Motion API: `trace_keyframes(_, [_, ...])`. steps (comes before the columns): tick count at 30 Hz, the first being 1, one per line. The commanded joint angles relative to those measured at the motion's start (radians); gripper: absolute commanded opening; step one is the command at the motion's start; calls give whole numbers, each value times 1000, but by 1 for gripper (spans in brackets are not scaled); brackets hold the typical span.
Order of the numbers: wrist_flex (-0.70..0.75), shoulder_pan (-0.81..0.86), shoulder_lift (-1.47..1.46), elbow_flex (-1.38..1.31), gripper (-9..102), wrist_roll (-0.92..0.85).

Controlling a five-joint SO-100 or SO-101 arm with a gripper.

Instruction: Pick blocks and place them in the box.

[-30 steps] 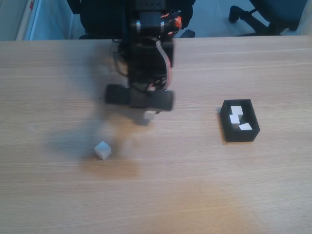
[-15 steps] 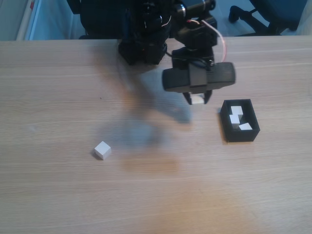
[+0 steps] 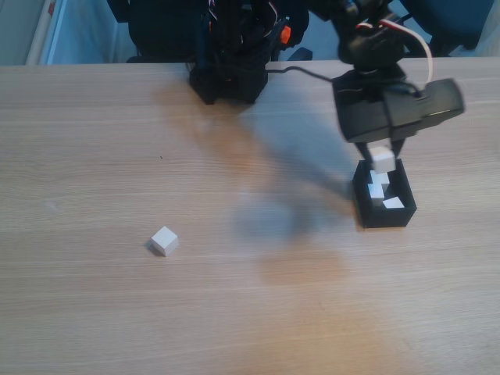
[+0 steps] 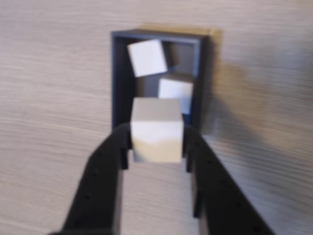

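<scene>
- Pale cream and plain, the carried block (image 4: 156, 133) is sitting clamped between the two black fingers of the gripper (image 3: 382, 158), its flat sides pressed against the fingers and its top face showing in the wrist view.
- A second ago the arm was hanging low over the middle of the table (image 3: 94, 312) with this cube; half a second ago it was partway across; now it is hovering at the near end of the box (image 3: 407, 209). The carry looks all but finished, and the release is likely the step coming up.
- The box is lying on the right side of the fixed view, well apart from the arm's base (image 3: 230, 78). Its long axis is running roughly away from the camera there, tilted a little; in the wrist view that axis is pointing straight ahead, in line with the fingers.
- Three blocks are already lying inside: the far block (image 4: 146, 57) is tilted against the back end, and the middle block (image 4: 175, 89) is resting toward the right wall, just beyond the held cube.
- The held cube is hanging over the box's near edge rather than over its middle, so a drop from here may catch the rim; easing a little farther in seems wise.
- The loose block (image 3: 164, 241) is waiting on the bare wood at the left of the fixed view, well apart from everything, one corner turned toward the camera. It is the one left to fetch.
</scene>
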Motion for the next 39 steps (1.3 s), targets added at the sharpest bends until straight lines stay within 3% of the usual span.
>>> trace_keyframes(1, [3, -44, -9, -75, 0, 21])
trace_keyframes(16, [-9, -28, -32, -57, 13, 20])
trace_keyframes(18, [2, -12, -26, -51, 13, 18])
trace_keyframes(21, [18, 28, 3, -29, 2, 29])
trace_keyframes(32, [35, 383, 273, 333, 0, -193])
trace_keyframes(39, [97, 621, 293, 394, 0, -365])
